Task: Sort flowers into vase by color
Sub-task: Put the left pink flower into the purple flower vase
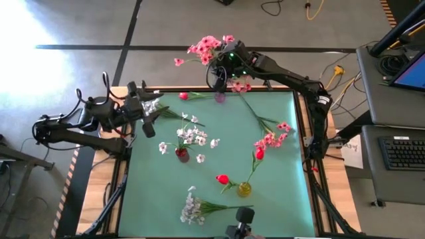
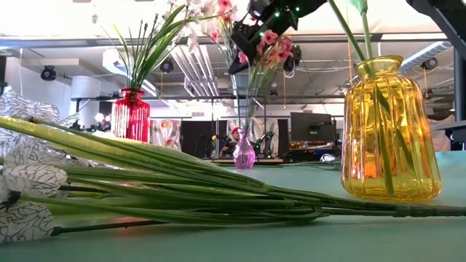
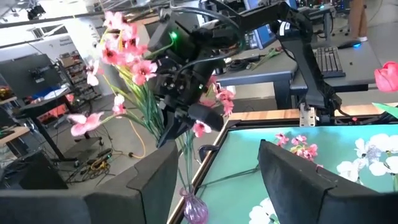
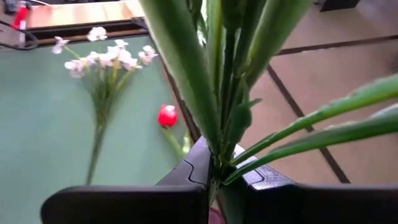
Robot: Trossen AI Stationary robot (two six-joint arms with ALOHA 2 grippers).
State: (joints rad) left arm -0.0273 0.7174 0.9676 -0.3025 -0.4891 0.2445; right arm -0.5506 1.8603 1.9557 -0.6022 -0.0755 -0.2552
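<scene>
My right gripper is shut on a pink flower spray above the small purple vase at the mat's far edge. The spray's stems run down into that vase. White blossoms stand in a red vase. Red buds stand in a yellow vase. Lying loose on the mat are another pink spray, a white spray and a red bud. My left gripper waits open at the mat's left far corner, holding nothing. My right gripper pinches the pink spray's bundle of green stems between its two fingers, below the blossoms. The fingers slant downward and lie across the stems. The spray stands nearly upright, its lower stem ends in the purple vase's neck.
A white spray with long leaves lies just beyond my left gripper, and a red bud lies near the far edge. The camera post stands at the near edge. Bare mat lies at the left near side and right near corner.
</scene>
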